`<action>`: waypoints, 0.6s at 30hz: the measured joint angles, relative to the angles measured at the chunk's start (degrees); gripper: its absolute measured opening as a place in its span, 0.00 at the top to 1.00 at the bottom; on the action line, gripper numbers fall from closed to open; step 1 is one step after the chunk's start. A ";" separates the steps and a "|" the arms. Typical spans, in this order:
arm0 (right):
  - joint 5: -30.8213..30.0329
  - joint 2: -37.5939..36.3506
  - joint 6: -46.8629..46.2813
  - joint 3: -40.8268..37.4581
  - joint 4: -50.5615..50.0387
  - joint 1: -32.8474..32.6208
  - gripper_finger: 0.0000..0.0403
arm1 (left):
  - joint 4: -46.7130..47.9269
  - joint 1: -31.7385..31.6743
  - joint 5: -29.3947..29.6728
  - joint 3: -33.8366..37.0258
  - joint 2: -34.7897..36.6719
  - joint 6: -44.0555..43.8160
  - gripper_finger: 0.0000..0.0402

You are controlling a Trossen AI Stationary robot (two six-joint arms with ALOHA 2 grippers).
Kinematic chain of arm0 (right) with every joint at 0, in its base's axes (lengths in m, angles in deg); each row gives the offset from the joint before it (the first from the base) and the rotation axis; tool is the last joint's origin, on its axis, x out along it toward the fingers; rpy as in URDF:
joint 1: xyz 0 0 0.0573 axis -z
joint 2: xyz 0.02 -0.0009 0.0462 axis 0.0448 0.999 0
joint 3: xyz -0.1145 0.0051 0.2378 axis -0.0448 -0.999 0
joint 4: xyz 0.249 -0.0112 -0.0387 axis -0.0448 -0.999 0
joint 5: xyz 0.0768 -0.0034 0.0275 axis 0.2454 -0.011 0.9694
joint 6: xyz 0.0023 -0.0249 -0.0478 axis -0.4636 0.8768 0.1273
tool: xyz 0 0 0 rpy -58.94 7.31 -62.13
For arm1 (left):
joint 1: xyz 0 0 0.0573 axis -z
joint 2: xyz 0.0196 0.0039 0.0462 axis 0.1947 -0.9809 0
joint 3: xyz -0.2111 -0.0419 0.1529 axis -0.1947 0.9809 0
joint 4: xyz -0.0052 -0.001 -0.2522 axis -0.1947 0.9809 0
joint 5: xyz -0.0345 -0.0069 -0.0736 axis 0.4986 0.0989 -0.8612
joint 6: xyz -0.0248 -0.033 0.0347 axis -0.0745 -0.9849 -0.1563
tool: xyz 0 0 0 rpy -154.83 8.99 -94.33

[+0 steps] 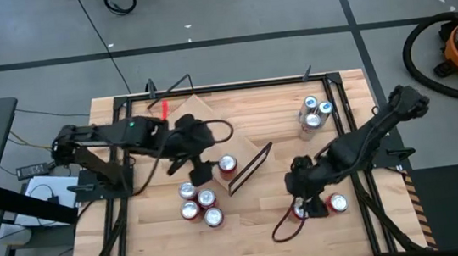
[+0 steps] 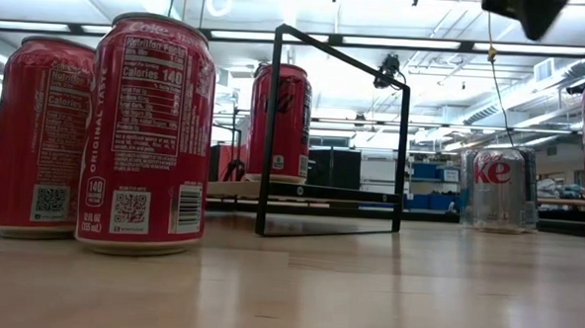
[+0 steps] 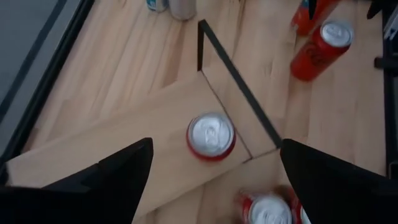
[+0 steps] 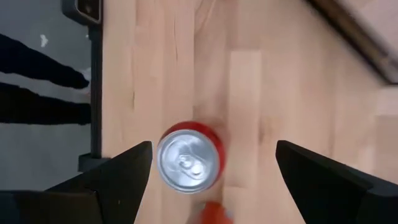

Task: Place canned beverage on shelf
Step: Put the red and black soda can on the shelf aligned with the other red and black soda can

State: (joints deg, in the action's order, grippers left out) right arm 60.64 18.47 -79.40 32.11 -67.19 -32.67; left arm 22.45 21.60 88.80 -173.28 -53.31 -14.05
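Front cans: two round red metal cans (image 2: pixel 136 132) stand upright at the near edge of the bench in the low view, shiny, with white print and small square codes.
Red group: four red cans (image 1: pixel 199 203) with silver tops stand close together, just beside the shelf's end.
Shelf: long flat plank of pale wood (image 1: pixel 199 127) with thin black wire frames (image 1: pixel 248 167) at its short ends. It lies slanted on the bench, its long way running from the far left edge toward the middle.
Can on shelf: one red can (image 3: pixel 211 136) stands upright on the plank, close to the wire frame at the end nearer the middle, silver top up.
Left gripper: (image 1: pixel 202 172) hangs above the shelf near that can, dark fingers wide apart, holding nothing.
Right gripper: (image 1: pixel 304 197) hangs over a red can (image 4: pixel 189 157) near the right edge, fingers apart on each side, not touching it. Another red can (image 1: pixel 338 203) stands just beside.
Silver cans: three pale cans (image 1: pixel 314 112) stand together toward the far right corner.
Bench: smooth wood strips (image 1: pixel 264 218), light in colour.
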 joint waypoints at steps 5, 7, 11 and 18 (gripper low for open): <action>1.41 3.84 -4.56 0.00 -0.16 -1.47 0.12 | 2.68 1.27 0.25 0.00 2.08 -0.16 0.09; 1.40 5.02 -6.14 0.00 -0.47 -2.05 0.12 | 3.10 1.58 0.25 0.01 2.97 -0.18 0.09; 0.84 6.90 -7.99 0.00 -0.82 -3.33 0.12 | 4.40 1.77 0.22 0.02 4.17 -1.13 0.09; -3.44 7.63 -9.83 0.07 -1.78 -5.16 0.12 | 6.84 1.75 0.22 0.09 5.34 -1.95 0.09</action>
State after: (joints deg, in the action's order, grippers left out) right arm 57.20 26.10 -89.24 32.18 -68.97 -37.83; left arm 29.29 23.34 89.02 -173.19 -47.98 -16.00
